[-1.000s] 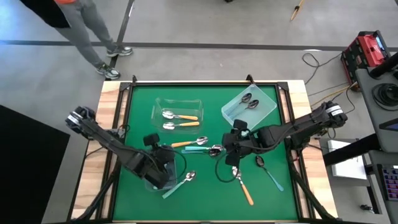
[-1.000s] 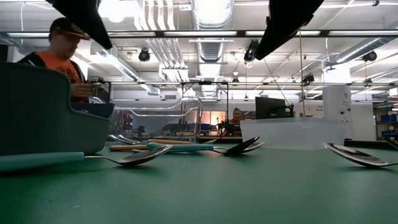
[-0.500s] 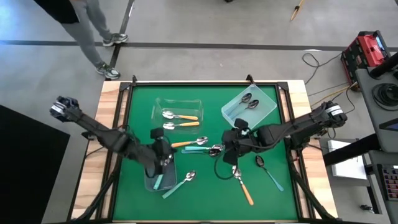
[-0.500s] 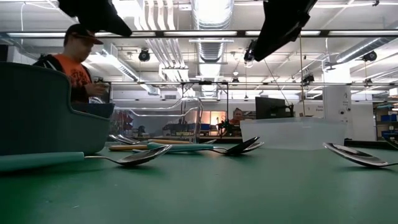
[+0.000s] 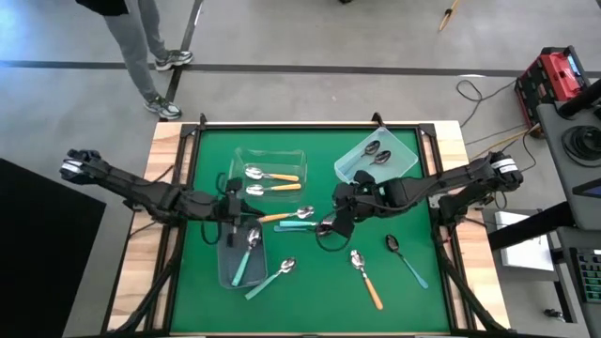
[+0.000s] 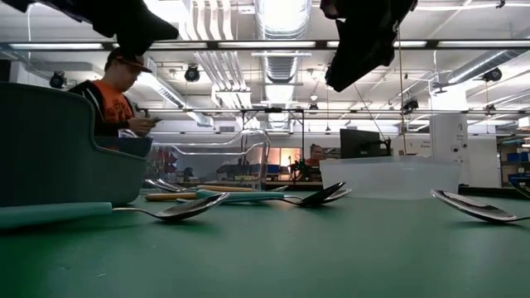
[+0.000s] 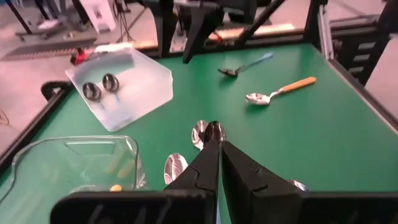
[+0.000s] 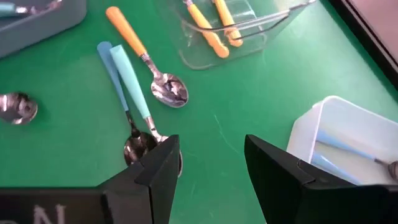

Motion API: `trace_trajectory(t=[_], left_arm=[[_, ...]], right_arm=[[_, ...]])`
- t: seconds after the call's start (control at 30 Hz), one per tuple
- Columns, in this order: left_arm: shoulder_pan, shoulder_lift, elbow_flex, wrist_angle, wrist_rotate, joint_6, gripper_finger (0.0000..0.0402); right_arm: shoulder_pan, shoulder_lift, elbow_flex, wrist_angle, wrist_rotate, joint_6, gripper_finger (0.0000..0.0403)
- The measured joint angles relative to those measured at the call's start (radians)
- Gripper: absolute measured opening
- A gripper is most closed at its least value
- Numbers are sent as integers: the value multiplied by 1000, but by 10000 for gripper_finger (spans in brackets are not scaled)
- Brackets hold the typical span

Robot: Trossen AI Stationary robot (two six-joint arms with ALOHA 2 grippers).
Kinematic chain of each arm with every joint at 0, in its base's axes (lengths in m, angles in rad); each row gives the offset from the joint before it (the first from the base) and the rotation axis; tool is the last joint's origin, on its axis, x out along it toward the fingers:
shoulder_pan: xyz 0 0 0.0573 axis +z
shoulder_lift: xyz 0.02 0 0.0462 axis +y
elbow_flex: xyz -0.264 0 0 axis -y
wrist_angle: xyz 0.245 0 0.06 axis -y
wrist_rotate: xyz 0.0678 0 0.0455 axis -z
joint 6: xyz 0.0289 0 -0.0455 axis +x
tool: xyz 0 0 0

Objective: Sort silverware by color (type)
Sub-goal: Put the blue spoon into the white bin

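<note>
Left gripper (image 5: 232, 214) pressed together beside the grey bin (image 5: 225, 268) holding a teal spoon (image 5: 246, 255), right gripper (image 5: 328, 225) spread over two teal spoons (image 8: 127, 87), orange spoons in the clear bin (image 5: 235, 160), no legible writing

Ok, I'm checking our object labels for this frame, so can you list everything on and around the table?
table: one, green top, wooden edges
clear bin: one, far left of centre
pale blue bin: one, far right
grey bin: one, near left
orange spoons in clear bin: two
spoons in pale blue bin: two, handle colour unclear
teal spoon in grey bin: one visible
loose orange spoons: two, one at centre, one near right
loose teal spoons: four, two at centre, one by the grey bin, one near right
person: one, grey trousers, beyond the far left corner
left gripper: shut, above the grey bin's far end
right gripper: open, over the centre teal spoons
</note>
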Motion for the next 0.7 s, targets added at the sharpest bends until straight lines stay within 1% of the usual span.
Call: trace_trajectory(t=[0.1,0.23,0.37,0.53,0.7], left_arm=[[0,-57,-45,42,0,13,0],[7,-132,-105,90,-4,22,0],[10,-179,-135,120,-65,24,0],[13,-203,-143,124,-85,35,0],[13,-203,-137,122,-129,36,0]], right_arm=[[-11,0,0,-4,-10,28,173],[-12,0,0,-10,-73,80,173],[-12,0,0,-43,-108,159,173],[-32,0,12,-117,-142,238,173],[-84,0,23,-182,-228,278,173]])
